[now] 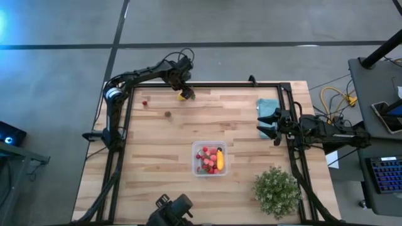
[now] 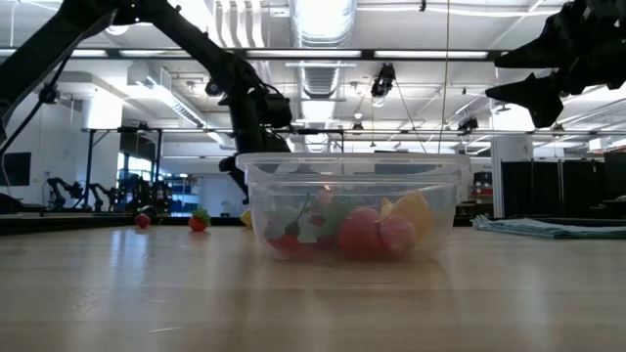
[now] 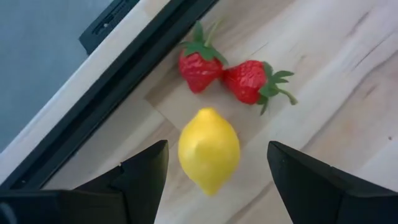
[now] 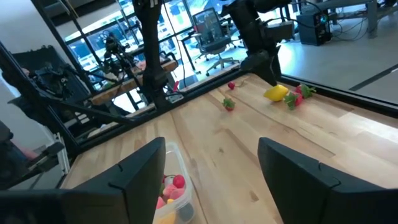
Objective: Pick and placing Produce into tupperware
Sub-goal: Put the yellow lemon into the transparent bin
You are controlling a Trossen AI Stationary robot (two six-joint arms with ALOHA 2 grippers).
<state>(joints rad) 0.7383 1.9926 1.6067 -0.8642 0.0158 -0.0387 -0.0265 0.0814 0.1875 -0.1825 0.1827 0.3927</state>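
Left gripper [image 3: 214, 171] open, straddling lemon [image 3: 209, 149] at bench far edge; off-centre closing may squirt lemon into strawberries [image 3: 227, 71]. Right gripper [image 1: 269, 123] open, idle.

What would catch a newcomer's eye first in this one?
Probably the clear tub in the middle of the table, already holding red berries and a banana. Next, the left hand at the far edge, open on either side of a yellow lemon, with two strawberries just beyond. The right hand hangs open above the teal cloth.
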